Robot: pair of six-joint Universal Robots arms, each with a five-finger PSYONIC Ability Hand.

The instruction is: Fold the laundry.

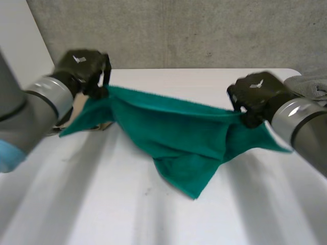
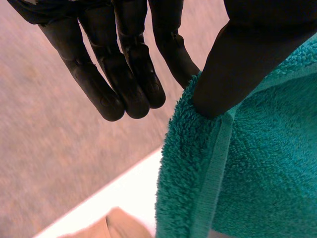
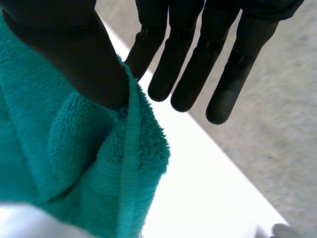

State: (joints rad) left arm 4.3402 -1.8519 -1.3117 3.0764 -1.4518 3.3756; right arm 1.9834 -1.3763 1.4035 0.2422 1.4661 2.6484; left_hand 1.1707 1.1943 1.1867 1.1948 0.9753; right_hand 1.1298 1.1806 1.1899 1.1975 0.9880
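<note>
Head view. The left hand (image 1: 84,69) and right hand (image 1: 255,97) are raised above the table (image 1: 102,204), well apart, knuckles up. Each grips one upper corner of a green towel (image 1: 173,132). The top edge runs nearly taut between them, and the rest sags to a point that reaches the table. A grey cloth (image 1: 311,84) lies at the table's far right. A tan object (image 1: 76,109) shows under the left hand.

Left wrist view. The left hand (image 2: 124,64) pinches the hemmed corner of the towel (image 2: 247,173) between its thumb (image 2: 237,64) and the nearest finger. The other fingers (image 2: 99,84) extend straight and hold nothing. The tan object (image 2: 114,225) lies on the table below.

Right wrist view. The right hand (image 3: 198,64) mirrors this pose. Its thumb (image 3: 74,54) clamps the bunched corner of the towel (image 3: 74,158) against the nearest finger, and the remaining fingers are straight and free over the table (image 3: 208,188).
</note>
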